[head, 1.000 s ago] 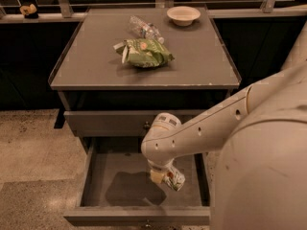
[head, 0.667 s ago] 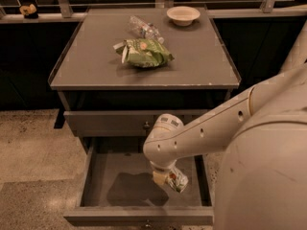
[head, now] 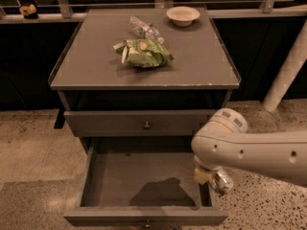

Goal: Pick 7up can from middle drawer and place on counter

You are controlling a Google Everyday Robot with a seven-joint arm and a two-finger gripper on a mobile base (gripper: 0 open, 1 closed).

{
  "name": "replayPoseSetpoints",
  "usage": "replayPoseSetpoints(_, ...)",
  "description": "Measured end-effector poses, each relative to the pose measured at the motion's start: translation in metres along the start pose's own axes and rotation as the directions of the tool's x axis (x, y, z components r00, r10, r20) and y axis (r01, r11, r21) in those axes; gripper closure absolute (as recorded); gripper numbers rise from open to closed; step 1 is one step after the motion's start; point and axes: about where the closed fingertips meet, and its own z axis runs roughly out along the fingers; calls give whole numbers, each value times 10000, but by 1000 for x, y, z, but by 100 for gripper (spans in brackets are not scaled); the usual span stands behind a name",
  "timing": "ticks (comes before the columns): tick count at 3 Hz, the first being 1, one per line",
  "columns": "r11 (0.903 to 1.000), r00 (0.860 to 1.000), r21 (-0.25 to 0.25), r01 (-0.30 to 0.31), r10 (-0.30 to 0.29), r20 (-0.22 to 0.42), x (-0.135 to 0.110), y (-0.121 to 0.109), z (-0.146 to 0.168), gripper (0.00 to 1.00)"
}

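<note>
The jaws are closed on the can (head: 222, 181), as far as you can see: one pale finger (head: 201, 175) presses against its left side, and the rest of the gripper (head: 211, 178) is tucked under the bulky white wrist, so the other finger is hidden from you. The can hangs tilted, its silver and green side catching the light, just to the right of the open drawer (head: 144, 181), outside the drawer's right wall and clear of its floor. The drawer is pulled well out toward you, and its grey floor shows only a dark shadow (head: 163, 193) to the left of the gripper. The arm (head: 259, 152) reaches in from the right edge of your view, low and roughly level, well below the counter (head: 96, 66). Above the open drawer you have the upper drawer front (head: 115, 121), shut, with its small round knob (head: 147, 125) in the middle. On the counter a green chip bag (head: 144, 53) lies near the centre, a clear plastic bottle (head: 143, 28) lies on its side just behind it, touching or nearly touching it, and a pale bowl (head: 183, 15) sits at the far edge, to the right of the bottle. A white post (head: 288, 66) leans up from the speckled floor (head: 33, 147) on the right of the cabinet
</note>
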Motion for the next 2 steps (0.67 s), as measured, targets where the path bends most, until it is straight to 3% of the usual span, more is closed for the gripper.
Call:
replayPoseSetpoints(1, 9976, 9990, 543, -441, 441, -1, 65, -39, -26, 100)
replayPoseSetpoints(2, 9984, 10000, 558, -63, 67, -57, 69, -39, -26, 100)
